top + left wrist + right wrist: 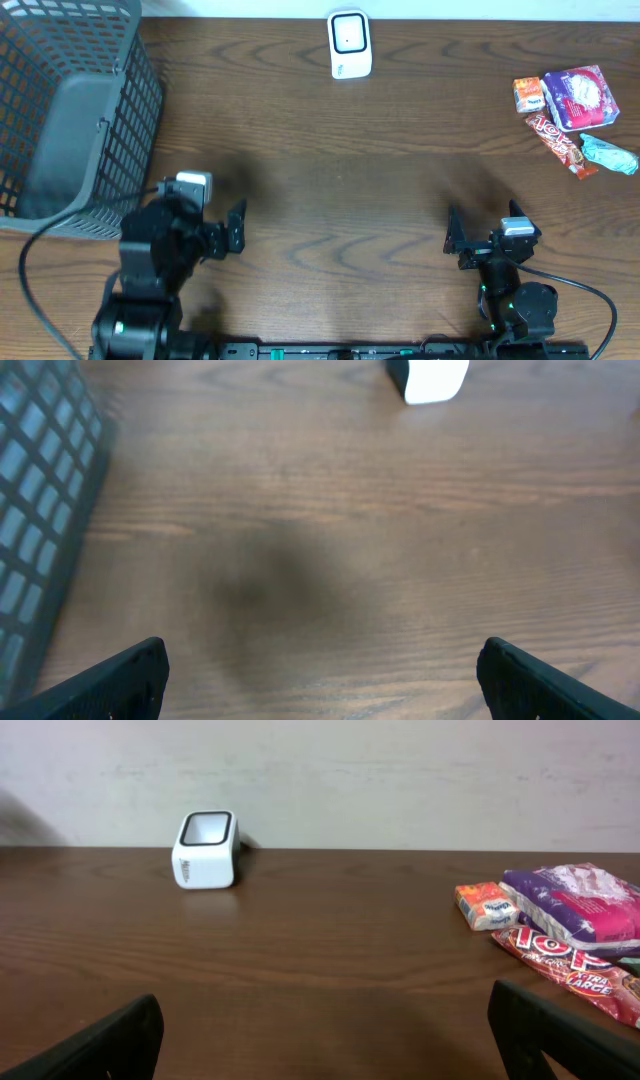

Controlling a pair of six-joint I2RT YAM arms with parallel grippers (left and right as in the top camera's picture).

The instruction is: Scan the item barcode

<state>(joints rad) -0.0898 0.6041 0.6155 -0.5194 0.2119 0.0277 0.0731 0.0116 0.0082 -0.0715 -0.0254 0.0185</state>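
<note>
The white barcode scanner stands at the far middle of the wooden table, also seen in the left wrist view and the right wrist view. The items lie in a group at the far right: a small orange pack, a purple pack, a red candy bar and a teal wrapper. My left gripper is open and empty near the front left. My right gripper is open and empty near the front right, well short of the items.
A grey mesh basket stands at the far left, just beyond my left arm. A black cable loops by the left arm's base. Bare wood lies between the grippers and the scanner.
</note>
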